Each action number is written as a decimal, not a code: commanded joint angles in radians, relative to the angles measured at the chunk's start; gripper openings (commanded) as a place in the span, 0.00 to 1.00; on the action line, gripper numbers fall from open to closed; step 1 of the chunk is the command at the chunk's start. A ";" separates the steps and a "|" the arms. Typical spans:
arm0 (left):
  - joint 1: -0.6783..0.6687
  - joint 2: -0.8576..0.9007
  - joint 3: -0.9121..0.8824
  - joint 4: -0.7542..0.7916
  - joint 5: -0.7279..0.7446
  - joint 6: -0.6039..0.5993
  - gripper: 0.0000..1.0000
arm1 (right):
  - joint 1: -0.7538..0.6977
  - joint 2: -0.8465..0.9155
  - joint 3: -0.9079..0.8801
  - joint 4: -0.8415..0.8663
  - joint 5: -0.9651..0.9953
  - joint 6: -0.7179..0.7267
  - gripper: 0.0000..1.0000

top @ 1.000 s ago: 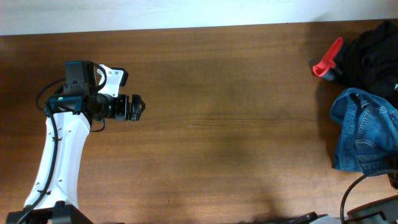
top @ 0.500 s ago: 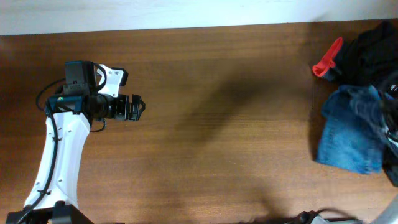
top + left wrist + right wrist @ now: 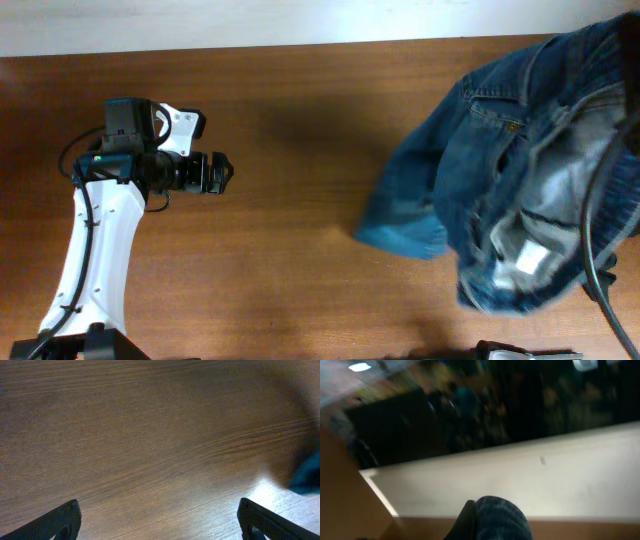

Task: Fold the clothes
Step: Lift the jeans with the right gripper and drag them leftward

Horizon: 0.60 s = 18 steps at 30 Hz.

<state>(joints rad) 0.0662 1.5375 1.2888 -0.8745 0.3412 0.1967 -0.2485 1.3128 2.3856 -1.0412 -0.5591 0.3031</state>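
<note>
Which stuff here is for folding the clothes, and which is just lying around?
For the job:
jeans, up in the air
left fingers, open, holding nothing

Just there:
black cable, in front of the jeans
wooden table

Brown wood-grain table

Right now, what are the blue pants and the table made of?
The jeans look like denim cotton: faded blue weave, pale stitched seams, soft folds. The table looks like wood or a wood veneer: brown grain lines with a smooth, slightly shiny finish.
</note>
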 commanded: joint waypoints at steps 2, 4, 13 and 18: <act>-0.003 0.008 0.018 0.000 0.014 -0.005 0.99 | 0.006 0.070 0.053 0.285 -0.332 0.140 0.04; -0.003 0.008 0.018 0.000 0.014 -0.005 0.99 | 0.006 0.116 0.053 0.430 -0.379 0.275 0.04; -0.003 0.008 0.018 0.000 0.014 -0.005 0.99 | 0.124 0.305 0.053 0.614 -0.501 0.454 0.04; -0.003 0.008 0.018 0.000 0.014 -0.005 1.00 | 0.117 0.323 0.053 0.573 -0.503 0.455 0.04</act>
<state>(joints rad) 0.0662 1.5394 1.2888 -0.8753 0.3416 0.1967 -0.1349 1.6737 2.4145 -0.4908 -1.0420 0.7460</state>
